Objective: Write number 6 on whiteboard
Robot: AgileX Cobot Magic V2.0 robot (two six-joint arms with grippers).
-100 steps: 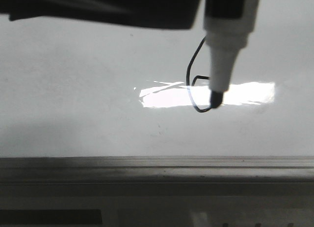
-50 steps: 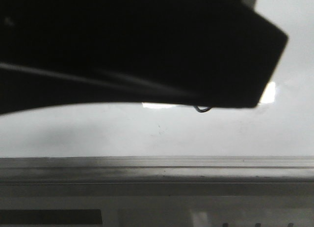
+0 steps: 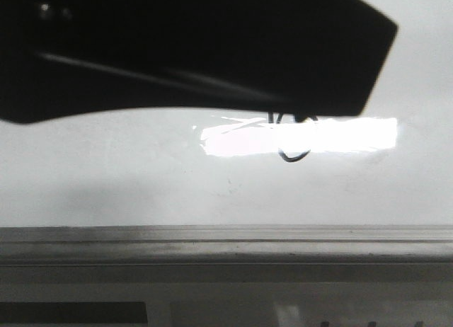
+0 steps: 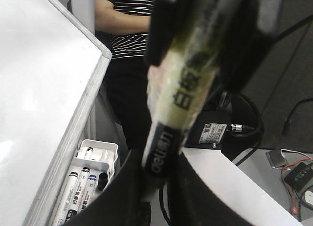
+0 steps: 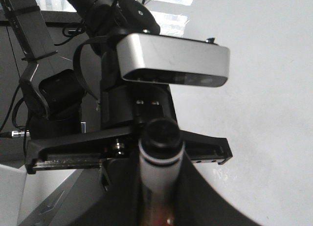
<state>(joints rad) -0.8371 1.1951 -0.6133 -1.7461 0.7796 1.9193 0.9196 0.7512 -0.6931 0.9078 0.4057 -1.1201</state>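
The whiteboard (image 3: pixel 106 178) fills the front view, with a bright glare over its middle. Only the lower loop of the number 6 (image 3: pixel 292 156) shows; a dark, blurred arm body (image 3: pixel 198 51) hides its stem. In the left wrist view my left gripper (image 4: pixel 157 163) is shut on a white marker (image 4: pixel 183 96) with a black "deli" band, beside the whiteboard (image 4: pixel 39 89). In the right wrist view my right gripper (image 5: pixel 160 169) is shut on a grey marker barrel with a black end (image 5: pixel 161 135), facing the other arm's silver wrist camera (image 5: pixel 171 59). The marker tip is hidden.
A grey metal edge strip (image 3: pixel 226 238) runs along the board's bottom. A white tray (image 4: pixel 113 150) with several spare markers hangs below the board's edge. A person in a striped shirt (image 4: pixel 128 15) sits behind it. Cables and a black device (image 4: pixel 230 128) lie beyond.
One second ago the marker tip was at the loop of the 6. The dark arm body then dropped across the view and has now risen slightly, uncovering the glare and loop; the marker is hidden.
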